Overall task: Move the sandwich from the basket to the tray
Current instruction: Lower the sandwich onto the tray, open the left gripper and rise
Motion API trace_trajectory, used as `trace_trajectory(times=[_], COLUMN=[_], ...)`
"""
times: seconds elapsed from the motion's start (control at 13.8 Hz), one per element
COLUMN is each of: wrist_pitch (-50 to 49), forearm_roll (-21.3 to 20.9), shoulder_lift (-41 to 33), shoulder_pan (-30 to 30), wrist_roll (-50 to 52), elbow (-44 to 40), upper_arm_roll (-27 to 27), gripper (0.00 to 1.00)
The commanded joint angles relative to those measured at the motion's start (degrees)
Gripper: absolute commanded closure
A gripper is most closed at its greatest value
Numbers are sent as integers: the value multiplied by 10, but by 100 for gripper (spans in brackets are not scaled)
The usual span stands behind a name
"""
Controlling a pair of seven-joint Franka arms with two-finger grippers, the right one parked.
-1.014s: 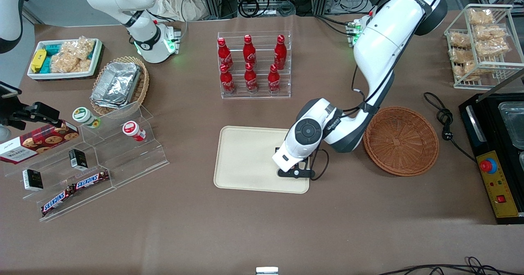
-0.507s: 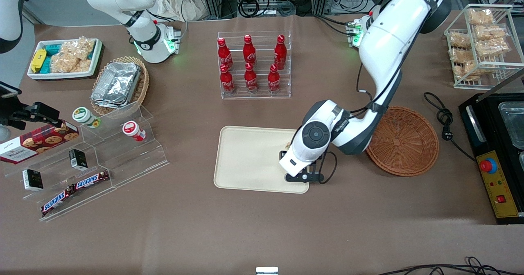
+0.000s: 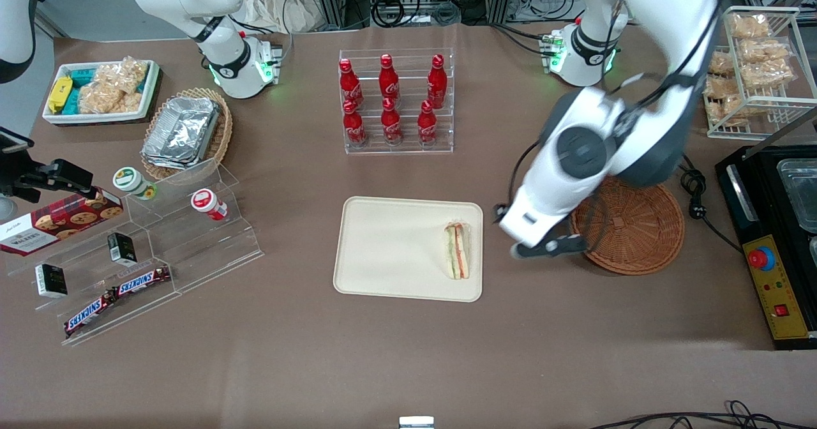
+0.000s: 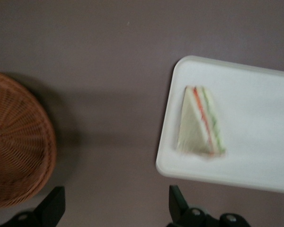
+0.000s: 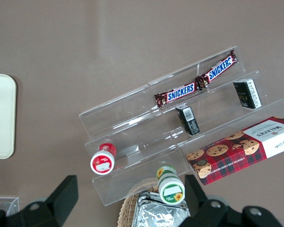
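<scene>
The sandwich [image 3: 457,250] [image 4: 200,122], a pale wedge with orange, green and red layers, lies on the cream tray [image 3: 389,250] [image 4: 255,118] at the tray's end nearest the basket. The reddish-brown wicker basket [image 3: 629,221] [image 4: 16,142] holds nothing. My gripper [image 3: 542,248] [image 4: 116,208] hangs raised above the bare table between tray and basket, open, with nothing between its fingers [image 4: 52,208].
A clear rack of red cola bottles [image 3: 396,100] stands farther from the front camera than the tray. A black appliance [image 3: 775,237] and a wire rack of snacks [image 3: 753,65] sit toward the working arm's end. Clear shelves with candy [image 3: 140,256] stand toward the parked arm's end.
The gripper has let go of the sandwich, which now lies uncovered on the tray. The arm rose and swung away from the tray toward the basket.
</scene>
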State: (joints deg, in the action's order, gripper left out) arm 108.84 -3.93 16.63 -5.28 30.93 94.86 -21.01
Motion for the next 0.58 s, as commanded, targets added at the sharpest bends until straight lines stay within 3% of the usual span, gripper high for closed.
trace_trajectory(times=[0.0, 0.22, 0.51], wrist_pitch=[-27, -136, -173], forearm_roll=[43, 49, 38], shoulder_lift=[-98, -92, -63], shoulder_pan=[102, 174, 201], wrist_roll=[-108, -197, -189], elbow=[77, -9, -64], upper_arm_roll=[-3, -3, 0], gripper=[2, 1, 1])
